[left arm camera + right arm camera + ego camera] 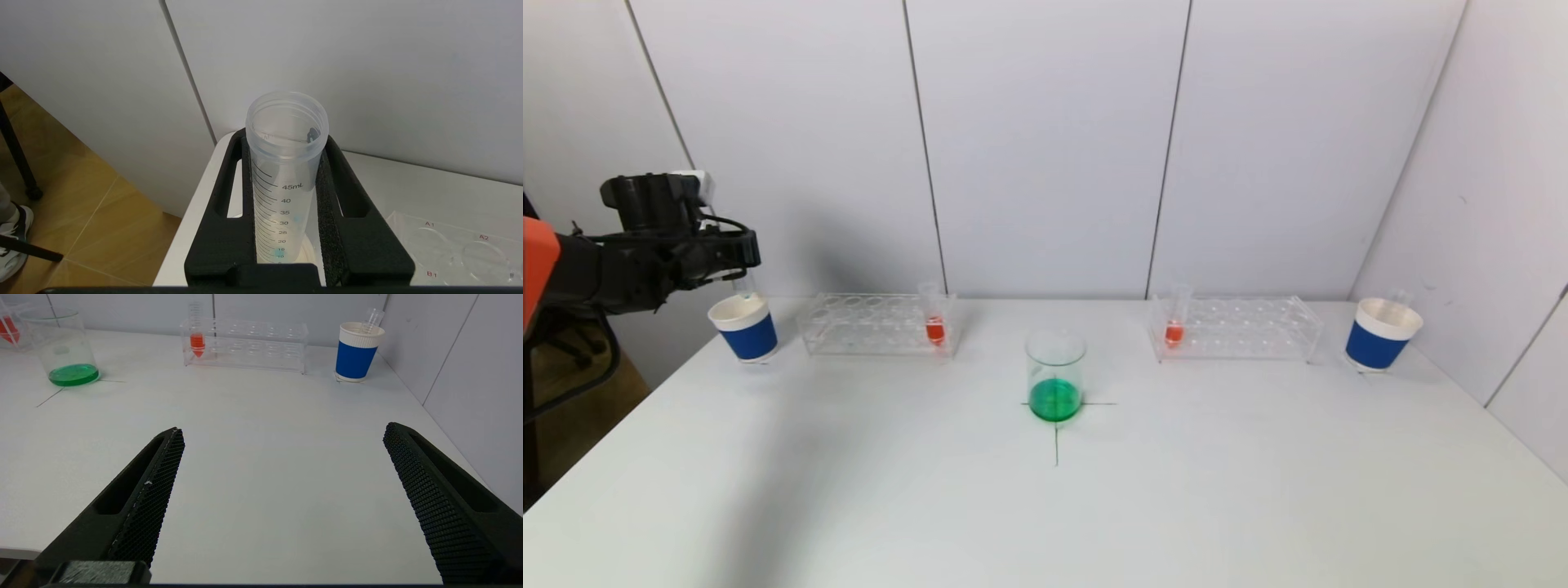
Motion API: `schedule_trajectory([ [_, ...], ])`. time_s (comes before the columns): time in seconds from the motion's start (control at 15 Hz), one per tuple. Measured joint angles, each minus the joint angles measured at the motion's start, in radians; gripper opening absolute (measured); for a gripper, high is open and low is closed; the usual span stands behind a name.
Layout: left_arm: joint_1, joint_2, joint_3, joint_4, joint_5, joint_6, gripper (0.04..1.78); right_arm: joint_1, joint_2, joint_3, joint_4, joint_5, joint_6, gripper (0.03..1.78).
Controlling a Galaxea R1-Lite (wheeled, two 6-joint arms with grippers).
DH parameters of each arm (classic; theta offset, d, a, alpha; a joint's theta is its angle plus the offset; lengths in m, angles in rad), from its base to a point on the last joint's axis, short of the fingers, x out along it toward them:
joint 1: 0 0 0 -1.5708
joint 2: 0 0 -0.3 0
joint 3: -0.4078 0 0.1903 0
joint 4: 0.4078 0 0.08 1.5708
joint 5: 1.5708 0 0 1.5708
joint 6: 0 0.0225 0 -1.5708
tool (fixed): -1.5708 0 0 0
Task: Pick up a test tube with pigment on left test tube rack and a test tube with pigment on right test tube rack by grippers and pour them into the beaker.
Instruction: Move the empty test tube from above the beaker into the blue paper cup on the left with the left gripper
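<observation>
The left claw [286, 196] is clamped on an empty clear test tube [284, 171], its two black fingers [229, 212] pressing the graduated wall from either side. In the head view this claw [737, 269] hangs directly above the left blue-and-white paper cup [743, 328] at the far left of the white surface [1045, 506], with the tube's lower end at the cup's mouth; whether it touches the cup cannot be told. The wrist view cuts off the tube's tip behind the claw's body.

The right claw [282, 469] hovers well above the surface with its fingers spread wide and nothing between them; it does not appear in the head view.

A test tube with orange pigment [935, 322] stands upright at the right end of the left rack [878, 324], well apart from the left claw. Another orange-filled tube [1174, 320] stands at the left end of the right rack [1235, 327]. The beaker [1055, 376], holding green liquid, sits between the racks on a cross mark. The right paper cup [1383, 333] holds a clear tube [372, 318] leaning on its rim, hard to make out in the head view.
</observation>
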Motion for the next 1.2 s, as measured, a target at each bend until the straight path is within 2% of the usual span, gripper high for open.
schedule_trajectory([
  [1.2,0.037,-0.001,0.207,-0.177,-0.006,-0.001,0.44,0.000,0.000,0.000,0.000,0.000,0.000,1.77],
])
